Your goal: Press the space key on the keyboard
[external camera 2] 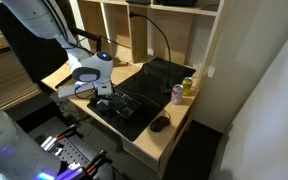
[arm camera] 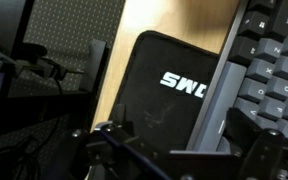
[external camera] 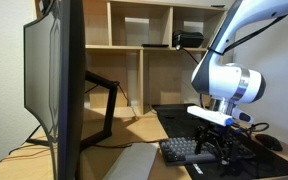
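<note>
**end effector spread wide over the keyboard's near edge**

the wooden table [external camera 2: 184,112] fills the middle of an exterior view, with open wooden shelves [external camera 2: 134,30] behind it at 12 o'clock. in an exterior view a big dark monitor [external camera: 54,80], seen edge-on, takes up the 9 o'clock side. the white arm [external camera: 229,80] comes down from 1 o'clock. a black mat [external camera 2: 159,80] covers much of the table top.

the keyboard [external camera 2: 124,105] lies on that mat toward the table's front edge, at 5 o'clock from the picture's centre. in the wrist view it runs along the 3 o'clock side, its dark grey keys tilted. beside it, toward 9 o'clock, lies a black pad [arm camera: 164,90] with white lettering.

the end effector [external camera: 216,148] hangs over the keyboard with its fingers spread apart, holding nothing. its tips are close to the keys; whether they touch cannot be told.

a small black mouse [external camera 2: 160,124] sits on the table at 4 o'clock from the keyboard, apart from it. a drinks can [external camera 2: 178,94] stands near the table's edge at 3 o'clock.
</note>
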Action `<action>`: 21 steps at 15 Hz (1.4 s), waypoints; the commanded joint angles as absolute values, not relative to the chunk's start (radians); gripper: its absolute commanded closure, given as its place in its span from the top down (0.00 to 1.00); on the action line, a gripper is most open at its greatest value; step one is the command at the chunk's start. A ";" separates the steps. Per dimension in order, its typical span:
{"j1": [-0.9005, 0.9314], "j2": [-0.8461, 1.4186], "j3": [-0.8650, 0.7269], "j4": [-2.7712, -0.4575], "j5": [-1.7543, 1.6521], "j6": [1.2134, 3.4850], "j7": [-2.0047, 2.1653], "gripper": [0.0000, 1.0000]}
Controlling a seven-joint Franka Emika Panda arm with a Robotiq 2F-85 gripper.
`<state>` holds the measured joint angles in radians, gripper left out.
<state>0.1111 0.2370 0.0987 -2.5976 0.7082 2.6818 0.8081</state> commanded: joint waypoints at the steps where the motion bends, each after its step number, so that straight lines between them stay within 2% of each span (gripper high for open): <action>1: 0.114 0.134 0.068 -2.688 0.613 2.555 0.844 1.00; 8: 0.111 0.048 0.099 -2.765 0.775 2.690 0.757 1.00; 21: 0.102 0.246 0.150 -2.678 1.116 2.846 0.511 1.00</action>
<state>0.1115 0.1964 0.1225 -2.7137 1.0222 2.7997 0.5987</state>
